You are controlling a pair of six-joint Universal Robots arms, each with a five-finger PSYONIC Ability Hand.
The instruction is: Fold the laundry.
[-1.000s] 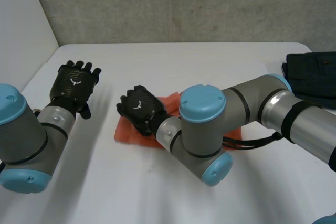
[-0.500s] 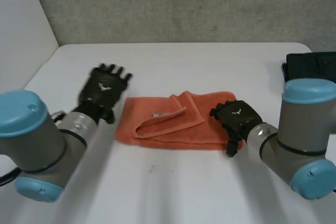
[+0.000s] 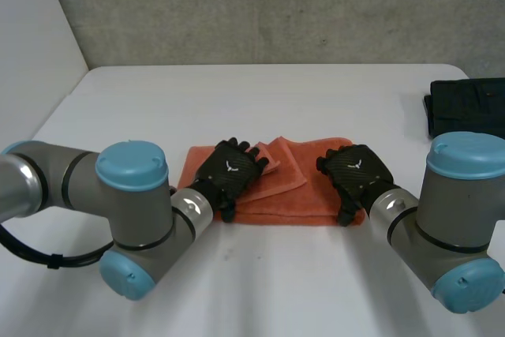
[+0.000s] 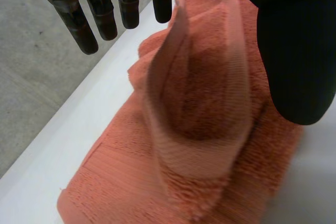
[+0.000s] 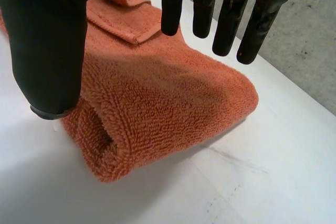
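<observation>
While orange towel (image 3: 304, 195) lies loosely folded, flap rumpled, we judge task partway: left hand (image 3: 229, 173), right hand (image 3: 357, 171) both unclenched above its 2 halves, gripping nothing

The towel (image 3: 296, 195) is orange, with a paler, smoother stripe (image 4: 197, 156) near its edge. The left hand (image 3: 229, 171) and right hand (image 3: 357, 173) are black. The left arm (image 3: 47, 183) and right arm (image 3: 461, 219) are grey with light-blue caps. The table (image 3: 252, 100) is white, the wall (image 3: 276, 13) speckled grey — the folded cloth (image 3: 469, 108) is very dark
</observation>
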